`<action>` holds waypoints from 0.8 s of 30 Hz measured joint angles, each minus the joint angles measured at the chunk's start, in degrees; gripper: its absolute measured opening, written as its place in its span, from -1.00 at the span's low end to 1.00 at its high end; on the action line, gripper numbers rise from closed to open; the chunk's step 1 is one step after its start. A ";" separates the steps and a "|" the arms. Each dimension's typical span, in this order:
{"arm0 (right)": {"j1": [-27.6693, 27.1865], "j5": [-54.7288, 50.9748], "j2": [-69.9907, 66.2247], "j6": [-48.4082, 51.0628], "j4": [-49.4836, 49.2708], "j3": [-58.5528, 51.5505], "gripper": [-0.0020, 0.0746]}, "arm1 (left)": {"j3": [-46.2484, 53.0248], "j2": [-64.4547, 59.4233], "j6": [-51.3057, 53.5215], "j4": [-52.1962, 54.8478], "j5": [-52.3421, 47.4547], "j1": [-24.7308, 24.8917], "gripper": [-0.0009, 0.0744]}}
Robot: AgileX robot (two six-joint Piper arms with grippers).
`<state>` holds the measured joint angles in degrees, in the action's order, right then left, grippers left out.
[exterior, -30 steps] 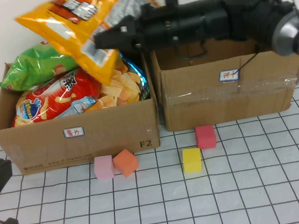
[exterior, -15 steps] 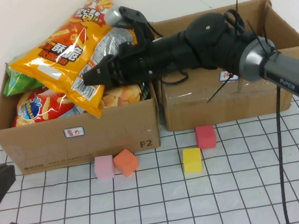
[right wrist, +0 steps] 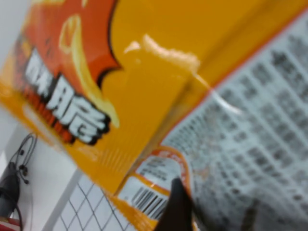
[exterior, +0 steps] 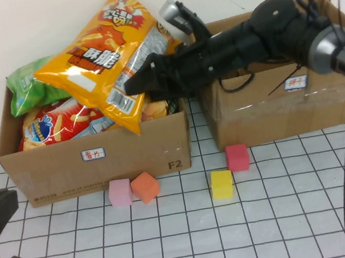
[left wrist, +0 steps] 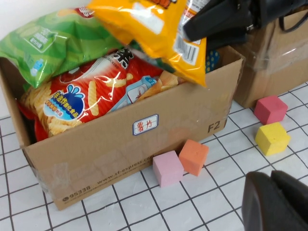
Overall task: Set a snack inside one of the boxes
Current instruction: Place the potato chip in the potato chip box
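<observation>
The low wide cardboard box [exterior: 132,156] with a white red-lettered label stands at the left, filled with a green snack bag [exterior: 29,90] and a red one [exterior: 58,124]. An orange chip bag [exterior: 104,55] lies tilted on top of them, sticking out above the rim. My right gripper [exterior: 137,86] reaches over the box's right end at the bag's lower edge. Its fingers are spread open, and the bag's printed back [right wrist: 250,120] fills the right wrist view. My left gripper [left wrist: 270,180] is shut and empty, high over the table near the front left.
A taller cardboard box [exterior: 283,109] with a clear tape band stands to the right, under my right arm. Pink [exterior: 120,193], orange [exterior: 145,187], yellow [exterior: 221,184] and red [exterior: 237,157] foam cubes lie on the gridded table in front of the boxes.
The right arm brought the orange bag down onto the snacks in the low box. Its fingers went from shut on the bag to spread open. The left arm stayed put.
</observation>
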<state>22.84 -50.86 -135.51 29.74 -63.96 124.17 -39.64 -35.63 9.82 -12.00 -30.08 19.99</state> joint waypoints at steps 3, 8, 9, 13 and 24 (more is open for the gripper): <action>-0.34 -0.21 0.63 0.11 0.35 -0.10 0.65 | 0.00 0.00 0.00 -0.09 0.35 0.00 -0.98; -0.34 -0.30 1.21 0.21 0.31 -0.10 0.65 | 0.00 0.00 -0.16 -0.09 1.31 0.00 -0.98; -0.34 -0.54 1.21 0.21 0.31 -0.10 0.65 | 0.00 0.00 -0.16 -0.09 1.51 0.00 -0.98; -0.23 -0.68 1.21 0.21 -0.98 -0.10 0.64 | 0.00 0.00 -0.16 -0.09 1.76 0.00 -0.98; -0.23 -3.57 1.21 -1.02 -0.99 0.84 0.58 | 0.00 0.00 -0.16 -0.09 2.12 0.00 -0.98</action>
<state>22.61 -54.43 -134.31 28.72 -64.96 125.01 -39.64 -35.63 9.66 -12.08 -27.95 19.99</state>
